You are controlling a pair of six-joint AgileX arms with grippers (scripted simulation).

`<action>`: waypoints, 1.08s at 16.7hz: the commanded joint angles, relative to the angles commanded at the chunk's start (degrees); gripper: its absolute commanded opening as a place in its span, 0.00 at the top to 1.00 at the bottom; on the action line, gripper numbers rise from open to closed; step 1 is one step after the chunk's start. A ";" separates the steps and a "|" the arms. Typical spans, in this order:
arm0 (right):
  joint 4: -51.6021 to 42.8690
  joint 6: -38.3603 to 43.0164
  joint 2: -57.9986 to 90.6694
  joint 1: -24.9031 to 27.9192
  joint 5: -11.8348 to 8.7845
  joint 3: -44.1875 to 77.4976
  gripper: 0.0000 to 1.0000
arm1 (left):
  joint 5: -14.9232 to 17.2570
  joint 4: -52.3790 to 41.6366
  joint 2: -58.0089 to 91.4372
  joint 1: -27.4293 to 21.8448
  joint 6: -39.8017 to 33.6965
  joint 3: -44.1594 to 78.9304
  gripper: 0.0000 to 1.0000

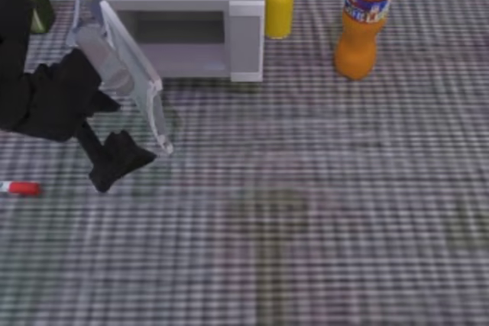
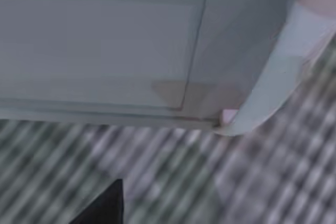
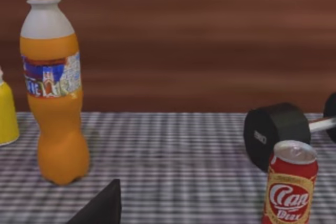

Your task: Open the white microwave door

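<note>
The left arm (image 1: 46,97) hides part of the microwave door (image 1: 137,82); right gripper out of view.

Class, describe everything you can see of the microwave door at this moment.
The microwave door is a thin flat panel, a white frame around a grey translucent window. It stands swung wide open at the left front of the small boxy white microwave, baring the empty cavity. The black left gripper sits near its free edge; whether they touch cannot be told.
</note>
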 joint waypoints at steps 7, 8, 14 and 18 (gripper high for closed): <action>0.00 0.00 0.00 0.00 0.00 0.00 0.00 | -0.23 -6.73 -8.49 -0.26 -0.92 -1.38 0.00; 0.00 0.00 0.00 0.00 0.00 0.00 0.00 | -0.23 -6.73 -8.49 -0.26 -0.92 -1.38 0.00; 0.00 0.00 0.00 0.00 0.00 0.00 0.00 | -3.01 -12.59 -3.46 -1.73 -6.98 4.86 0.00; 0.00 0.00 0.00 0.00 0.00 0.00 0.00 | -9.16 -25.22 5.92 -5.20 -22.06 20.27 0.00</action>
